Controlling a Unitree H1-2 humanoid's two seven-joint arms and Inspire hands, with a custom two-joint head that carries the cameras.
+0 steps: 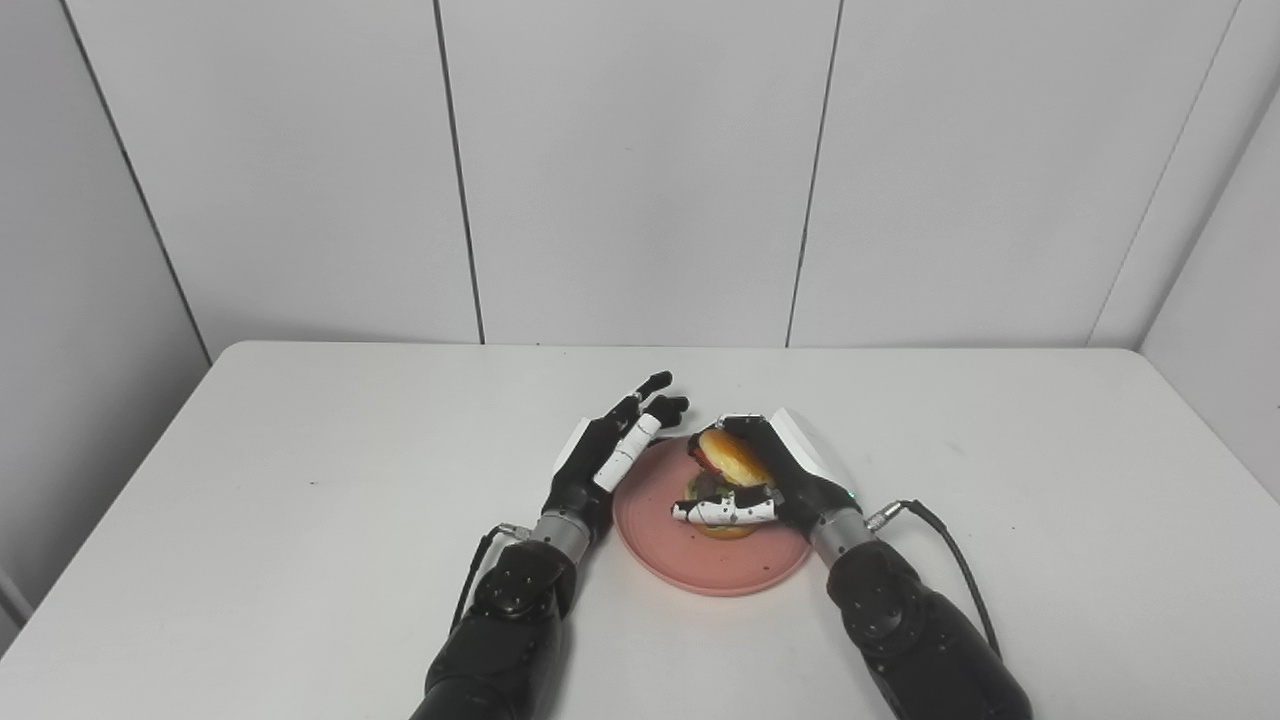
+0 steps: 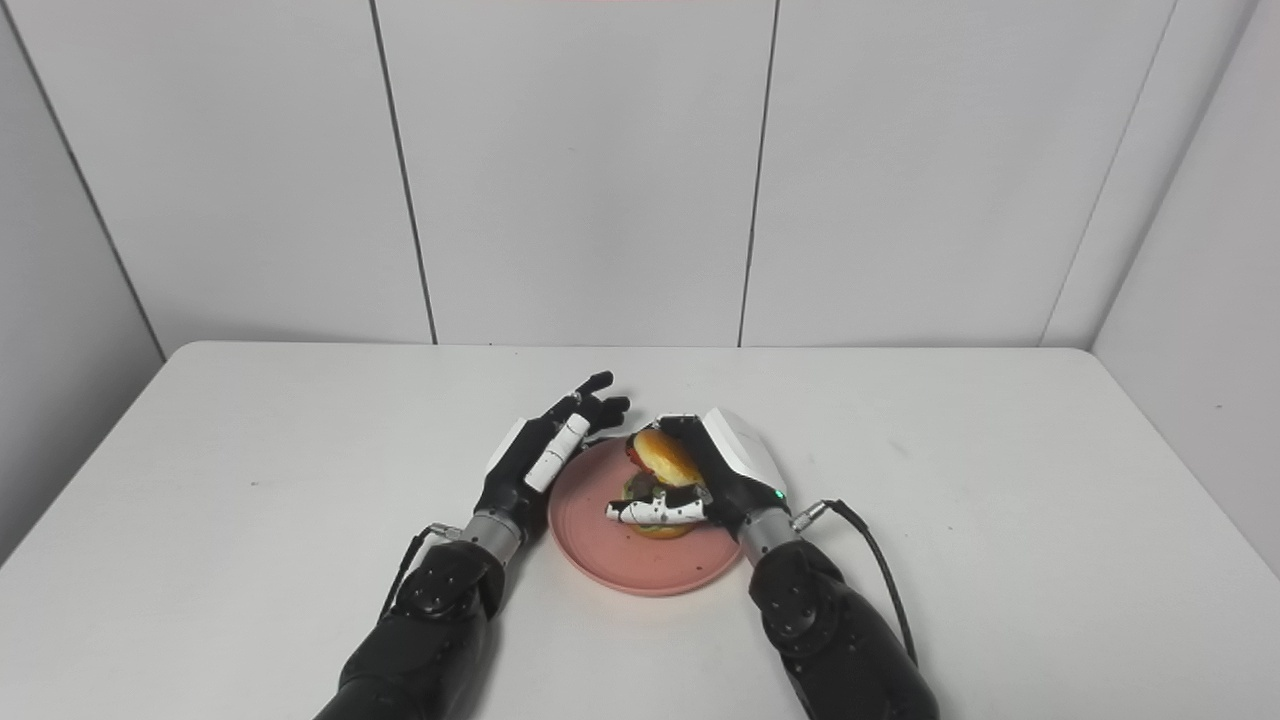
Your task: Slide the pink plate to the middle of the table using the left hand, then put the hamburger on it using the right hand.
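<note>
The pink plate [image 1: 712,560] lies on the white table near the front middle. A hamburger [image 1: 732,462] with a tan bun sits over the plate, tilted, its lower bun touching the plate. My right hand [image 1: 770,480] is shut on the hamburger, fingers over the far side and thumb across the near side. My left hand [image 1: 610,445] rests against the plate's left rim, open, fingers stretched out and pointing away from me. In the right eye view the plate [image 2: 640,565], the hamburger [image 2: 665,458] and both hands appear the same way.
The white table [image 1: 300,480] stretches wide to left and right of the hands, with grey wall panels behind it. A black cable [image 1: 950,550] loops from my right wrist over the table.
</note>
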